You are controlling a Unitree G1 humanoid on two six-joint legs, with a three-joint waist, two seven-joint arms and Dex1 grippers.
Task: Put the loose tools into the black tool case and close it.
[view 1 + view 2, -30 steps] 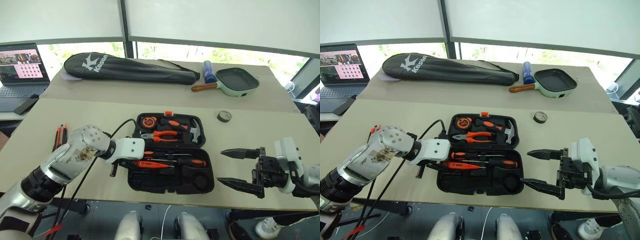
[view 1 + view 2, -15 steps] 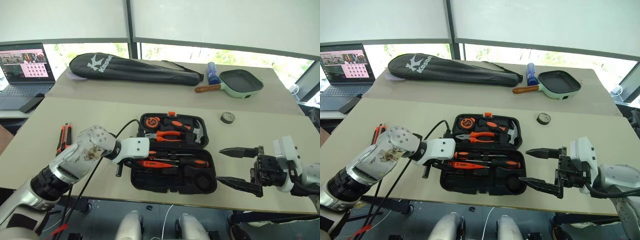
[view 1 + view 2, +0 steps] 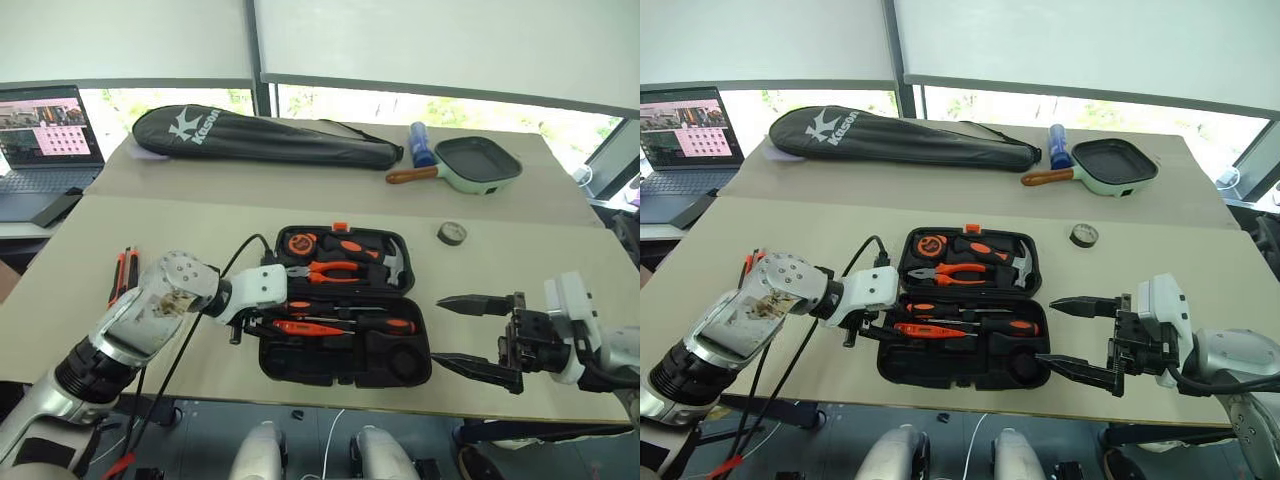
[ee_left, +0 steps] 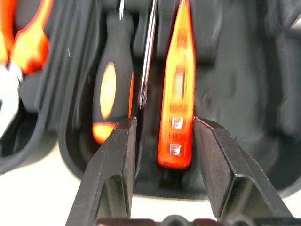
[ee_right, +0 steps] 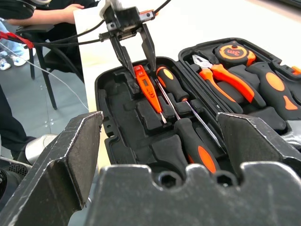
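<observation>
Far table: racket bag (image 3: 265, 137) with white "Kason" logo.

The tool case (image 3: 345, 305) lies open near the front edge of the worktop (image 3: 520, 265), lid half behind, tray half in front. In the lid sit the tape measure (image 3: 298, 243), pliers (image 3: 325, 271) and hammer (image 3: 392, 262). In the tray lie two screwdrivers (image 3: 375, 323) and, just in front of them, the tester screwdriver (image 3: 300, 328). The left gripper (image 4: 162, 136) is at the tray's left end, the right gripper (image 3: 462, 330) right of the case. The utility knife (image 3: 124, 274) lies far left, the tape roll (image 3: 451, 233) behind and right. Further back lie the racket bag (image 3: 260, 138) and frying pan (image 3: 475, 163).
</observation>
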